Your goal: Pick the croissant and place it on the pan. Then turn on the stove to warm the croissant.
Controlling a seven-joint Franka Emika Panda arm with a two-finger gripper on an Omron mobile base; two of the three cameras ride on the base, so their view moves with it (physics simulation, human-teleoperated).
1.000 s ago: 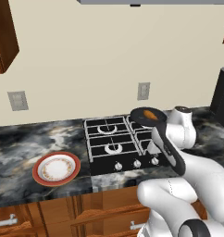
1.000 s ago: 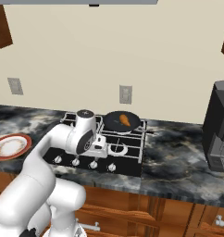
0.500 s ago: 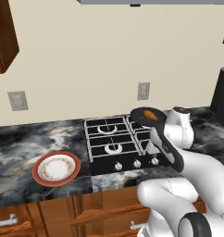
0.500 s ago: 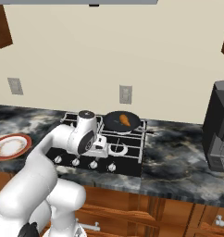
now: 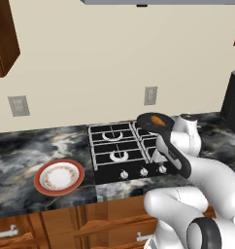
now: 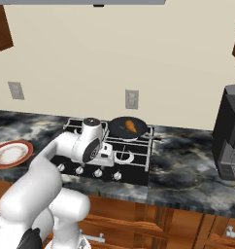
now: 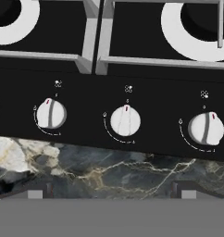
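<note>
The croissant point(image 6: 131, 126) is seen lying inside the pan point(image 6: 127, 128), which rests on the rear right burner of the stove point(image 6: 120, 156). In the left base view the croissant point(image 5: 158, 120) is in full view and only the pan's edge is covered by the arm, and the stove point(image 5: 117, 151) is set into the dark marbled counter point(image 5: 22, 146) close to its front edge.

The gripper point(image 6: 109, 151) is held low over the front part of the cooktop, just above the knob row. Whether its fingers are apart or together cannot be told: in the hand view only the two dark tips point(image 7: 42, 190) are seen at the bottom, far apart in the picture, with nothing between them but the counter's front strip.

In the hand view three silver knobs are shown along the stove's front panel: a left knob point(image 7: 51, 114), a middle knob point(image 7: 125, 121) roughly centred between the finger tips, and a right knob point(image 7: 206, 128). Each carries a small red mark near its top. Nothing is touched by the fingers.

A red-rimmed plate point(image 5: 59, 177) lies on the counter left of the stove, near the front edge. A dark appliance point(image 6: 230, 133) stands at the counter's right end.
</note>
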